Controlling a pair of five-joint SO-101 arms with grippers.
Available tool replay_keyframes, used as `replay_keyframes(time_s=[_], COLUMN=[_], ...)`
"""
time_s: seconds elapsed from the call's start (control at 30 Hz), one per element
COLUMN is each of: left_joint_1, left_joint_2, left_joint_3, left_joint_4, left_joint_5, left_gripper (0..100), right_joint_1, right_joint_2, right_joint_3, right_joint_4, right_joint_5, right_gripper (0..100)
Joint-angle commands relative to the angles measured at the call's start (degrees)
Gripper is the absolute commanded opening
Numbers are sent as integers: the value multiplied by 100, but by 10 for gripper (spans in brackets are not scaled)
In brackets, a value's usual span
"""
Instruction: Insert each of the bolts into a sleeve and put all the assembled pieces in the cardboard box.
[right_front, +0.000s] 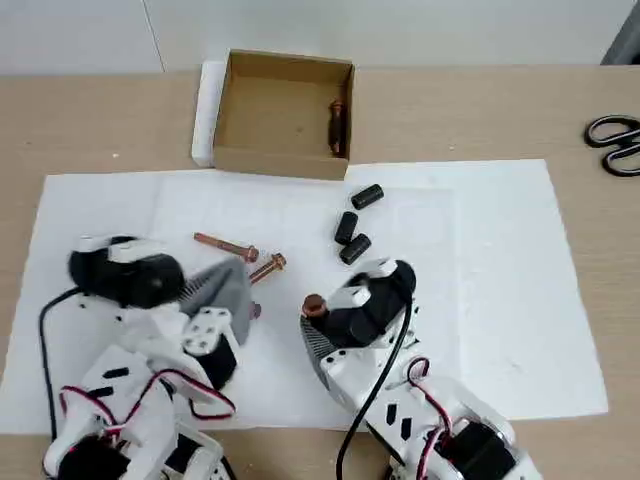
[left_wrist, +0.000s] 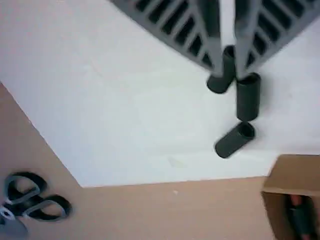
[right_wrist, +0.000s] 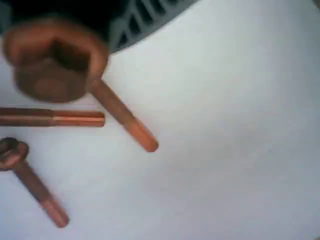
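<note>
Three black sleeves (right_front: 346, 227) lie close together on the white paper (right_front: 500, 300), near the cardboard box (right_front: 225, 115). The box holds one assembled piece (right_front: 338, 125). Three loose copper bolts (right_front: 225, 245) (right_front: 268, 266) lie left of the sleeves. My right gripper (right_front: 318, 318) is shut on a fourth bolt (right_front: 314, 305), whose large head (right_wrist: 50, 65) sits close in the right wrist view with the three loose bolts (right_wrist: 50, 119) (right_wrist: 30, 180) beyond. My left gripper (right_front: 240, 285) hovers just beside those bolts. Its grey fingers (left_wrist: 215, 30) are shut to a thin slit, pointing at the sleeves (left_wrist: 248, 96).
Black scissors (right_front: 615, 143) lie on the wooden table at the far right. A white block (right_front: 207, 110) rests against the box's left side. A small copper piece (right_front: 255, 312) peeks out beside the left gripper. The paper's right half is bare.
</note>
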Motion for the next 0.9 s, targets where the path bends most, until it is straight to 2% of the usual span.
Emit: replay_keyframes(time_s=[0.0, 0.13, 0.27, 0.57, 0.87], left_joint_1=[-642, -1002, -993, -1020, -985], left_joint_2=[35, 492, 1398, 2945, 2690], left_joint_3=[-207, -365, -1024, -2202, -2193], left_joint_4=[-229, -97, 211, 255, 484], left_joint_5=[26, 26, 53, 53, 53], left_gripper=[6, 6, 6, 6, 6], right_joint_1=[338, 875, 1279, 1543, 2114], right_joint_2=[154, 963, 2009, 3495, 5736], right_joint_3=[-211, -668, -1486, -2602, -4035], right_joint_4=[13, 13, 13, -4, -444], right_joint_5=[53, 26, -123, -176, -132], right_gripper=[4, 4, 4, 4, 4])
